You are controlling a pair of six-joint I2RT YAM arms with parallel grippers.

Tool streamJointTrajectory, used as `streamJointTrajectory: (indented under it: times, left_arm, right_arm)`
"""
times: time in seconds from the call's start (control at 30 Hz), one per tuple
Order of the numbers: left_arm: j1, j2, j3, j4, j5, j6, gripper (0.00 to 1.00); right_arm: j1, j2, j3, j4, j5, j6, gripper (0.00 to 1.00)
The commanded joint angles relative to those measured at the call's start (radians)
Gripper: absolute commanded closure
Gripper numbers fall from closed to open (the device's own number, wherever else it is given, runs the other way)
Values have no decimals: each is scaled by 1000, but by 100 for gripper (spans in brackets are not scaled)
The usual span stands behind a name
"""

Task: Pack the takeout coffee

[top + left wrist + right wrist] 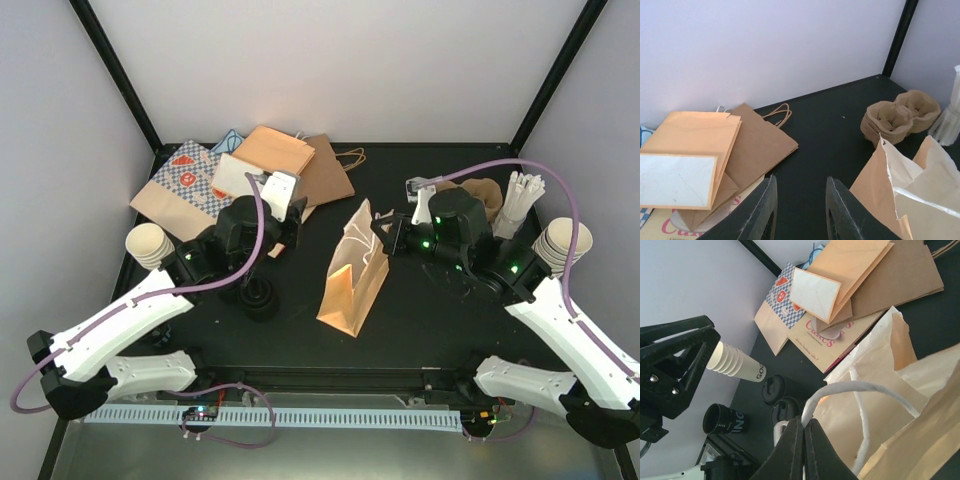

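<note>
Two cups with black lids (774, 389) stand close together on the black table; in the top view (258, 298) they are dark shapes under my left arm. A stack of brown pulp carriers (485, 192) sits at the back right, also seen in the left wrist view (900, 115). A tan paper bag (352, 275) stands open mid-table. My right gripper (804, 421) is shut on the bag's white handle (860, 387), at the bag's top edge (383, 232). My left gripper (800, 182) is open and empty above bare table, left of the bag (290, 237).
Flat paper bags (250, 170) lie stacked at the back left. Lidless cream cup stacks lie at the left edge (148, 245) and right edge (562, 243). A white bundle (520, 205) stands by the carriers. A black cylinder with white lettering (722, 420) lies near the lidded cups.
</note>
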Motion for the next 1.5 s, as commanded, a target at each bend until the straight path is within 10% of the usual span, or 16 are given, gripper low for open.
streamJointTrajectory:
  times: [0.0, 0.3, 0.57, 0.83, 1.17, 1.47]
  left_arm:
    - [29, 3, -3, 6, -13, -69, 70]
    - [104, 2, -28, 14, 188, -118, 67]
    - [103, -47, -39, 99, 515, 13, 34]
    - [96, 45, 32, 21, 704, 124, 28]
    - [25, 149, 100, -112, 670, 287, 27]
    - [10, 211, 131, -103, 314, 204, 33]
  right_arm:
    - [2, -14, -11, -30, 29, -21, 99]
    - [2, -38, -33, -56, 52, -39, 99]
    - [2, -42, -40, -52, 53, -46, 99]
    - [2, -40, -37, -47, 49, -47, 99]
    - [2, -39, -31, -47, 52, -49, 99]
    - [1, -39, -33, -44, 46, -54, 99]
